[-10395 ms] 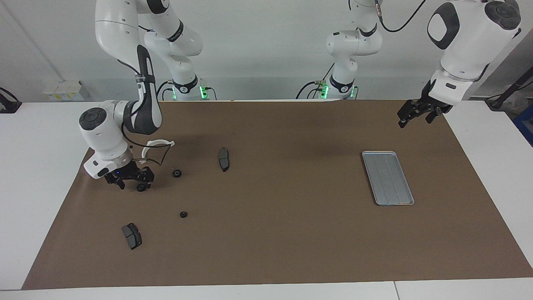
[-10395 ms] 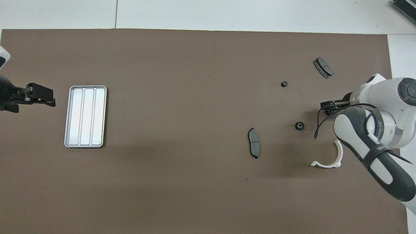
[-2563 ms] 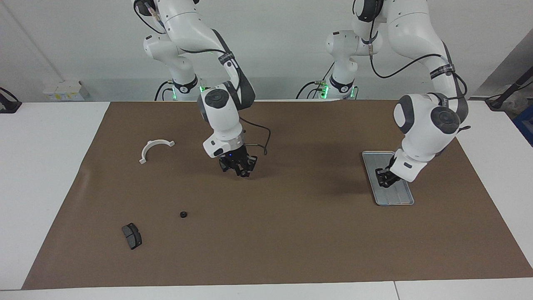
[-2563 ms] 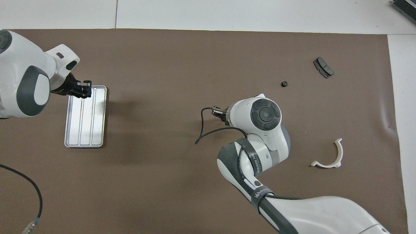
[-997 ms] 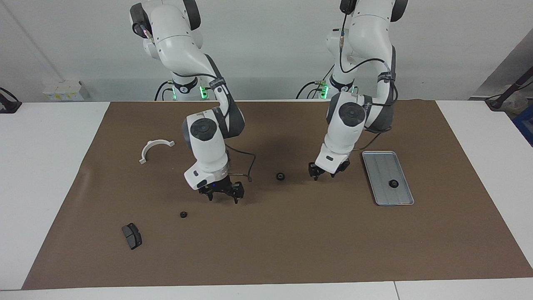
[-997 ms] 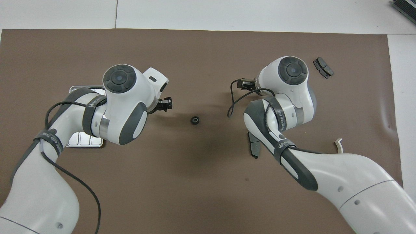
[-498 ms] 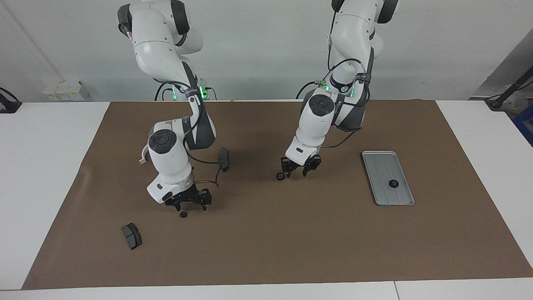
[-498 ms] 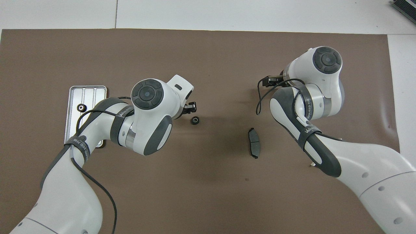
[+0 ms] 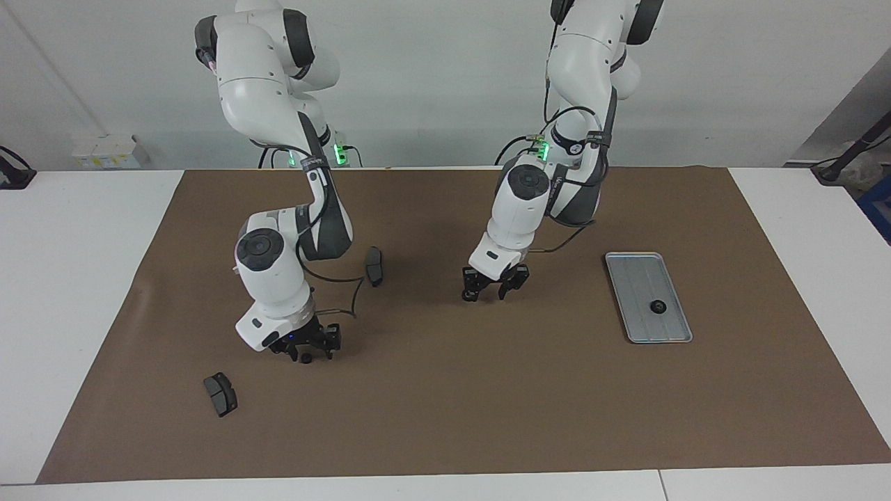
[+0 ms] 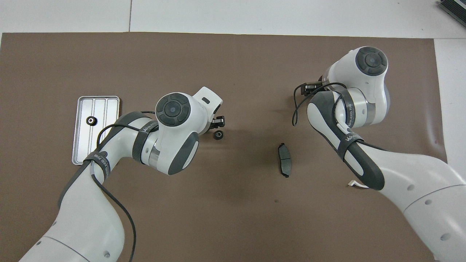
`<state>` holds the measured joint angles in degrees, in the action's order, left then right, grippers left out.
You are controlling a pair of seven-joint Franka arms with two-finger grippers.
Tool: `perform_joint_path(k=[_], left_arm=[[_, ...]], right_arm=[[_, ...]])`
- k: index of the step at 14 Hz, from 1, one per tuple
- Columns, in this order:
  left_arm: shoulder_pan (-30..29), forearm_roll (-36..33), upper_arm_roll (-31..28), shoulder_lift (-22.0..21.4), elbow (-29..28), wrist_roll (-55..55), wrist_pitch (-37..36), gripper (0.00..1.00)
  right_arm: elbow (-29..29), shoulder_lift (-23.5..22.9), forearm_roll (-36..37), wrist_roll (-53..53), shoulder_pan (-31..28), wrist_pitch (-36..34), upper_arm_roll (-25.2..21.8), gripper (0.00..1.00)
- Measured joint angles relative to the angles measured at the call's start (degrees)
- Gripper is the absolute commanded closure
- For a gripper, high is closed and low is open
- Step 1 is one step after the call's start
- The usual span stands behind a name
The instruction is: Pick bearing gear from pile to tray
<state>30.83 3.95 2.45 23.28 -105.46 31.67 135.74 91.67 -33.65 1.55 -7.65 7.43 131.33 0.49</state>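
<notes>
— Where are the grippers?
— The right gripper [image 9: 307, 350] straddles a small gear [image 9: 304, 358], jaws open. The left gripper [image 9: 487, 287] stands open beside another gear [image 10: 218, 135] mid-mat.
— And the tray [image 9: 667, 332]?
— Toward the left arm's end, with one gear [image 9: 656, 305] in it.

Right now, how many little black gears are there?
3. One gear lies in the tray; a second gear beside the left gripper; a third gear under the right gripper. The arms may hide more.
</notes>
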Motion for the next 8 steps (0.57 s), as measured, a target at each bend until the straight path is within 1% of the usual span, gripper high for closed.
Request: perform_joint_path(k=[2, 4, 6, 8], left_arm=[[1.36, 0.03, -0.01, 0.76, -0.01, 0.04, 0.37, 0.35], [2.38, 0.07, -0.02, 1.04, -0.01, 0.13, 0.51, 0.37], [2.88, 0.09, -0.04, 1.05, 0.00, 0.24, 0.52, 0.40], [2.94, 0.10, -0.08, 1.07, 0.00, 0.28, 0.53, 0.42]], right_arm=[[0.00, -0.09, 0.00, 0.21, -0.21, -0.09, 0.01, 0.60], [0.00, -0.16, 0.00, 0.21, -0.23, -0.27, 0.01, 0.78], [0.00, -0.21, 0.01, 0.22, -0.24, -0.43, 0.01, 0.88], [-0.02, -0.20, 0.01, 0.21, -0.25, -0.49, 0.02, 0.93]])
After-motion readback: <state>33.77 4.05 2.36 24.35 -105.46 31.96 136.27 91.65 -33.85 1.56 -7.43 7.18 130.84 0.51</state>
